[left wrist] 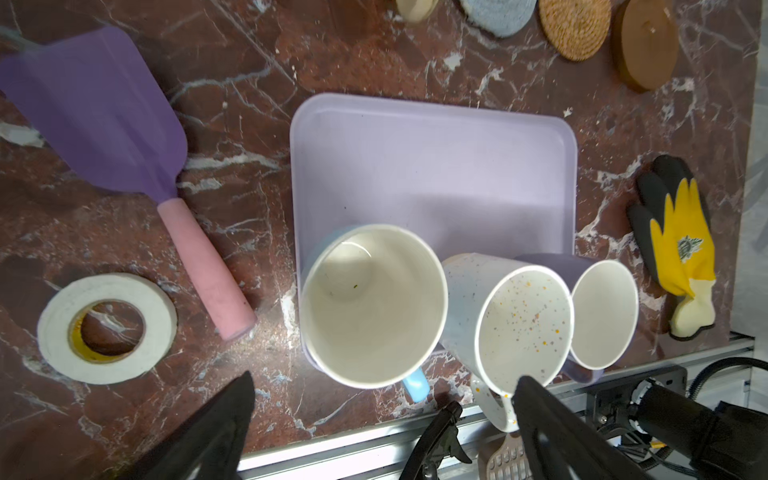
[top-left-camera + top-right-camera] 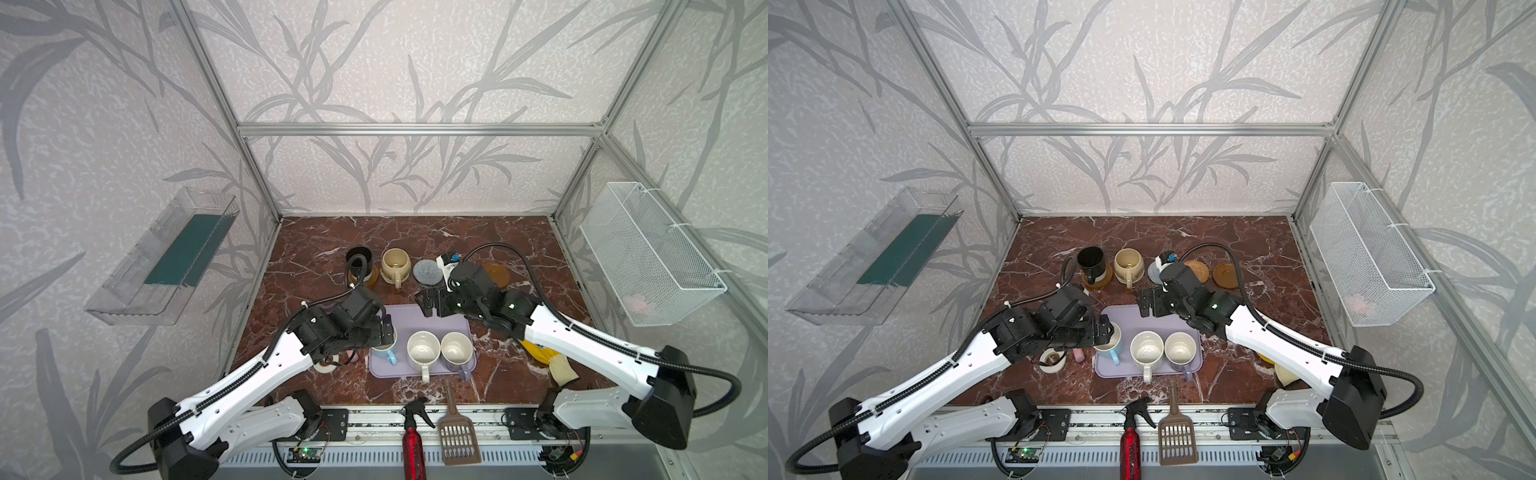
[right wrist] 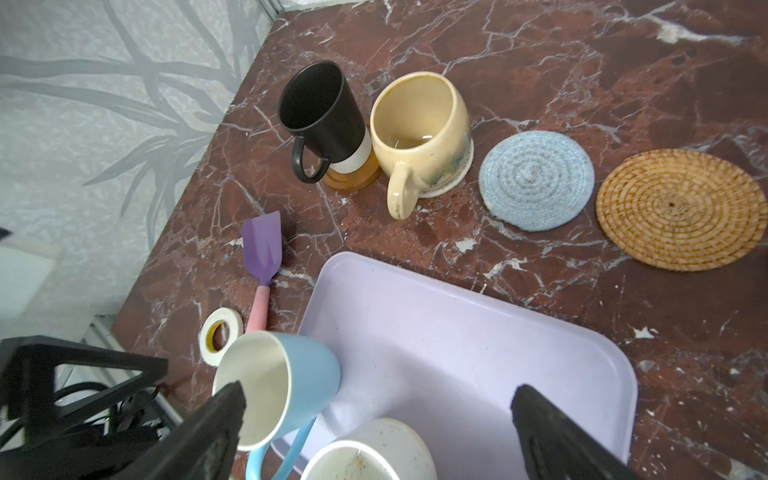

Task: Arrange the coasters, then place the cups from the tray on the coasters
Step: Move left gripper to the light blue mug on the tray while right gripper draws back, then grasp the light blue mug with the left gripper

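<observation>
Over the light blue mug (image 1: 372, 305) at 8 o'clock on the tray (image 2: 409, 320), left gripper (image 1: 384, 376) hovers, jaws spread wide, empty; white mug (image 2: 423, 351) at 6, lavender mug (image 2: 457, 351) at 4; right gripper (image 3: 378, 387), equally wide, holding nothing, over the 12 o'clock edge.

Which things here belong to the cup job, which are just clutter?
Job: lavender tray, light blue mug, white speckled mug, lavender mug, black mug, beige mug, grey-blue coaster, rattan coaster, wooden coaster, second wooden coaster, cream coaster.
Clutter: tape roll, purple spatula, yellow glove, red spray bottle, brown scoop.
</observation>
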Tool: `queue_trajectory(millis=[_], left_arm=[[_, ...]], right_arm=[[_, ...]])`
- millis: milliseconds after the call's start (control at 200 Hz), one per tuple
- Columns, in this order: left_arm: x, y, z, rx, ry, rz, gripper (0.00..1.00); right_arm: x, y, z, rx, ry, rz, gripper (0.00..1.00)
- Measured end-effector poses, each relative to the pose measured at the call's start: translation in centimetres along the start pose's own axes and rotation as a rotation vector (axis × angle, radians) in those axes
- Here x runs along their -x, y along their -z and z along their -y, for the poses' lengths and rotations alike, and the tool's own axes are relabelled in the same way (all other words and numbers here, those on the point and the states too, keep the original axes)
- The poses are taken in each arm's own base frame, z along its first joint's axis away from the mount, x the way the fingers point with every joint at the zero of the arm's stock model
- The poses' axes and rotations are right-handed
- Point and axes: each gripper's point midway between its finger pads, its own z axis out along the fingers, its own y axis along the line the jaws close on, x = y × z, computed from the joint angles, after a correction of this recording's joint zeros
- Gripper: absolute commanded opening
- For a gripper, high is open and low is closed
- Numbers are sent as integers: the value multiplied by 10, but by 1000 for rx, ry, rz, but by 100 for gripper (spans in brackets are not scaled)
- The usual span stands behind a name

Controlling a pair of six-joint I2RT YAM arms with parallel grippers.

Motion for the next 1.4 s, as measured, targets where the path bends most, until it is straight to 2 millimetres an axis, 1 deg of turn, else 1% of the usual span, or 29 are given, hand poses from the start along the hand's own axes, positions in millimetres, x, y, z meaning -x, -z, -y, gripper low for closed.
queue_trajectory(millis=[85, 225, 310, 420, 555, 730, 825, 990, 1145, 1240, 1355, 1400], left_arm=[[-13, -4, 2, 20, -15, -23, 99], [-25, -6, 2, 56, -33, -27, 99], [-32, -12, 1, 74, -29, -32, 100], [-42, -22, -5, 119, -31, -50, 99], [-49, -33, -7, 152, -34, -59, 99], [-54, -45, -13, 194, -36, -59, 99], [-55, -52, -13, 205, -34, -63, 92], [-59, -60, -15, 202, -25, -66, 72], [-59, -63, -12, 184, -22, -61, 61], [-58, -64, -9, 173, -24, -54, 48], [-57, -65, -7, 161, -35, -50, 39], [-57, -65, -6, 160, -39, -48, 38]], right_arm=[[-12, 10, 3, 25, -5, -20, 99], [-29, 27, 3, 73, -16, -41, 99], [-39, 34, 1, 113, -20, -58, 99], [-52, 33, 1, 139, -23, -96, 99], [-67, 29, 6, 138, -30, -137, 99], [-70, 29, 5, 147, -38, -148, 99], [-70, 29, 4, 152, -46, -151, 99], [-74, 28, 6, 149, -56, -155, 99], [-72, 31, 5, 154, -56, -146, 99], [-71, 32, 5, 159, -55, -139, 99], [-71, 32, 4, 159, -57, -138, 99], [-70, 32, 4, 160, -58, -138, 99]])
